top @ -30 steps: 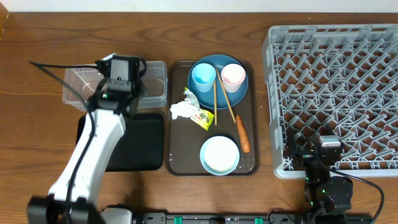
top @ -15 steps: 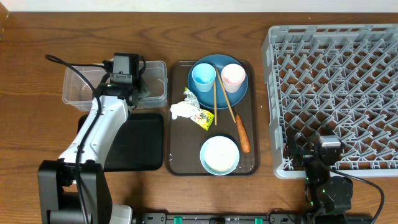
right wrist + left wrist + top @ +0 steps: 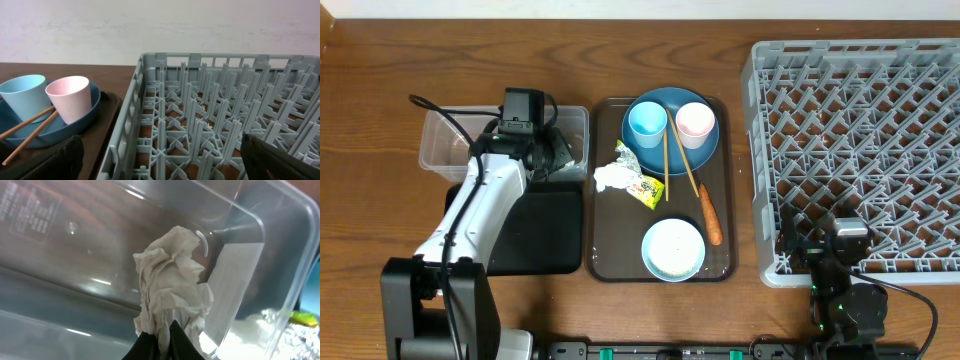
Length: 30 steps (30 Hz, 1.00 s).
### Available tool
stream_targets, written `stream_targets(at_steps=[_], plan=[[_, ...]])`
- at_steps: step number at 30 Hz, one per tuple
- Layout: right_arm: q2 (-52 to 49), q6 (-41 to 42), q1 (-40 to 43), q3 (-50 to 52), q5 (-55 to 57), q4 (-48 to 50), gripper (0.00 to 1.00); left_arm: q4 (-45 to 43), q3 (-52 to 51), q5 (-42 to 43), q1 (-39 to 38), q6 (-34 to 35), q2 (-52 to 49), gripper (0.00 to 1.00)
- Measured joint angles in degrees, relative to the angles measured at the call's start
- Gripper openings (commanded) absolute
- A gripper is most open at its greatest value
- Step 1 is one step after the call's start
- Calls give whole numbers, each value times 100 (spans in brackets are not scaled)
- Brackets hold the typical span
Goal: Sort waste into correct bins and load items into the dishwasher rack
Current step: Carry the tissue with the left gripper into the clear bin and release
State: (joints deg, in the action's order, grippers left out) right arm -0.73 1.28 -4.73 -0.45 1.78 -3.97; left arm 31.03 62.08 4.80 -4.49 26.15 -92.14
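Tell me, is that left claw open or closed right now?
Shut: in the left wrist view, the left gripper pinches a crumpled white tissue over the clear tub.

The left arm [image 3: 470, 215] has a long, smooth white link behind the left gripper [image 3: 558, 155], set between black joint housings. Farthest from that gripper is a boxy black base [image 3: 430, 305]. A square black camera block [image 3: 523, 104] sits on the wrist just behind the gripper, and a thin black cable [image 3: 425, 103] curves out beside it. The fingers [image 3: 150, 347] are matte black and taper to a narrow wedge.

The right arm [image 3: 845, 305] is black and compact. Small green lights [image 3: 840, 303] show behind the right gripper [image 3: 160, 145], and a thin black cable [image 3: 920, 293] runs there too. Its fingers [image 3: 47, 160] are broad and dark grey.
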Motion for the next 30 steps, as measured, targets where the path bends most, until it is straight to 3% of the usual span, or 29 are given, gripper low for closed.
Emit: stream_targets(at_steps=[12, 26, 29, 30], plan=[[0, 0, 0, 0, 0, -2, 99, -212, 0, -22, 0, -72, 0, 13], [0, 0, 0, 0, -2, -2, 99, -590, 0, -1751, 0, -114, 0, 17], [0, 0, 0, 0, -2, -2, 99, -702, 0, -1853, 2, -149, -7, 28], [0, 0, 0, 0, -2, -2, 99, -737, 0, -1882, 13, -164, -13, 39]])
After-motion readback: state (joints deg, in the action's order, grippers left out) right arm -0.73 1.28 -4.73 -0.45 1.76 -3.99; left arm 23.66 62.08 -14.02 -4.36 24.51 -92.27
